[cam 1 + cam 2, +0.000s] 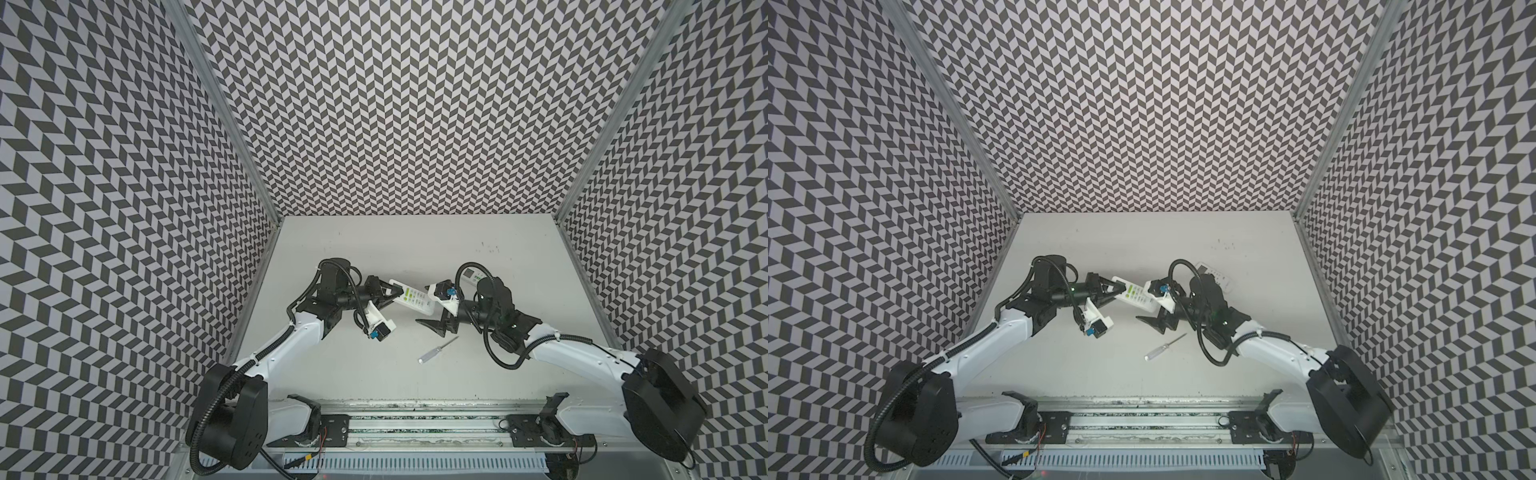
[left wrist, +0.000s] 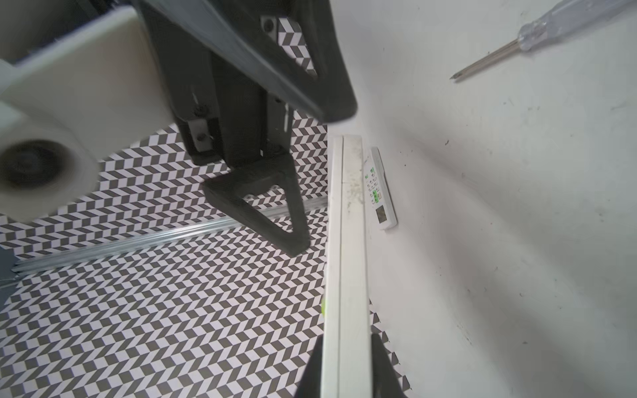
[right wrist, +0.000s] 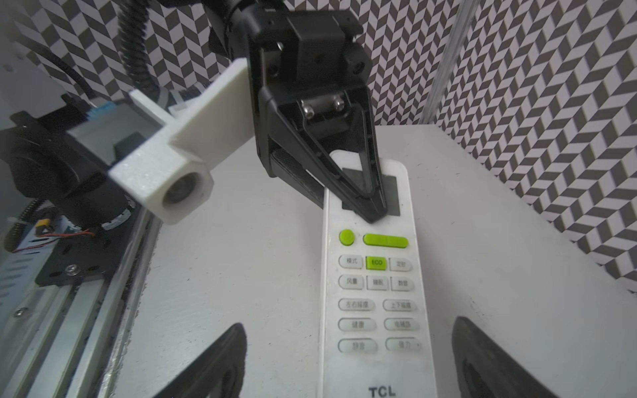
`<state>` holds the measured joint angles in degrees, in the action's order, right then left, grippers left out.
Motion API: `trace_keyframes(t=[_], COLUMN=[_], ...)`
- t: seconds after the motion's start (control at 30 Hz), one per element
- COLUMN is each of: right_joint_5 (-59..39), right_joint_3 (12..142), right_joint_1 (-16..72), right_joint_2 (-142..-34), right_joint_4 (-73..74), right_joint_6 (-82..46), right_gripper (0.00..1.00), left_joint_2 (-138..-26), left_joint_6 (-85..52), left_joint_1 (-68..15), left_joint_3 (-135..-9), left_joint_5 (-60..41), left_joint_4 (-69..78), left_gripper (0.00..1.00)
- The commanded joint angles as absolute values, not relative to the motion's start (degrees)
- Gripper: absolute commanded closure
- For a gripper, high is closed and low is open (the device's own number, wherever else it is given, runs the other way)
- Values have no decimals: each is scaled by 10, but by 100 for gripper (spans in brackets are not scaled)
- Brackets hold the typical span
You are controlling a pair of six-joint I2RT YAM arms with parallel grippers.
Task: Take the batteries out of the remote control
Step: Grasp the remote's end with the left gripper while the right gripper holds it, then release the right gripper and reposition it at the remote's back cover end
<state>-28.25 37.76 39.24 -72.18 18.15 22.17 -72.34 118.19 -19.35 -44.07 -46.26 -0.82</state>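
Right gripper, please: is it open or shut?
Open: the black fingers of the right gripper stand well apart, clear of the white green-buttoned remote control between them.

A left finger (image 3: 374,213) covers part of the screen on the remote (image 3: 375,293), whose logo end runs off the right wrist view. The right arm (image 1: 494,299) half hides the other remote (image 1: 471,273).

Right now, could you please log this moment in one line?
left pincer: shut on remote control | right pincer: open | batteries: unseen | screwdriver: untouched

This is a robotics lab cell. Black-and-white chevron panels (image 1: 415,104) enclose a white tabletop (image 1: 353,374) with a silver aluminium rail (image 1: 415,432).
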Motion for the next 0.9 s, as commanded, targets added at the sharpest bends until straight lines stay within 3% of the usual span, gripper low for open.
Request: trace_keyframes(t=[0.0, 0.23, 0.5, 0.7, 0.87], right_joint_5=[-240, -193, -175, -201, -249], right_joint_3=[377, 349, 305, 283, 294], right_joint_1=[393, 364, 352, 351, 351], right_joint_2=[-667, -609, -616, -666, -722], right_joint_4=[204, 276, 352, 399, 388], right_joint_6=[237, 157, 64, 14, -6], right_gripper=[7, 10, 12, 13, 15], left_joint_2=[-727, -766, -739, -732, -718], left_joint_6=[1112, 776, 393, 274, 125], left_joint_1=[-190, -189, -180, -178, -108], left_joint_3=[-509, -615, -616, -600, -514], left_joint_5=[-412, -374, -375, -382, -503], left_joint_4=[-71, -201, -237, -258, -180], left_gripper=[100, 100, 100, 100, 100])
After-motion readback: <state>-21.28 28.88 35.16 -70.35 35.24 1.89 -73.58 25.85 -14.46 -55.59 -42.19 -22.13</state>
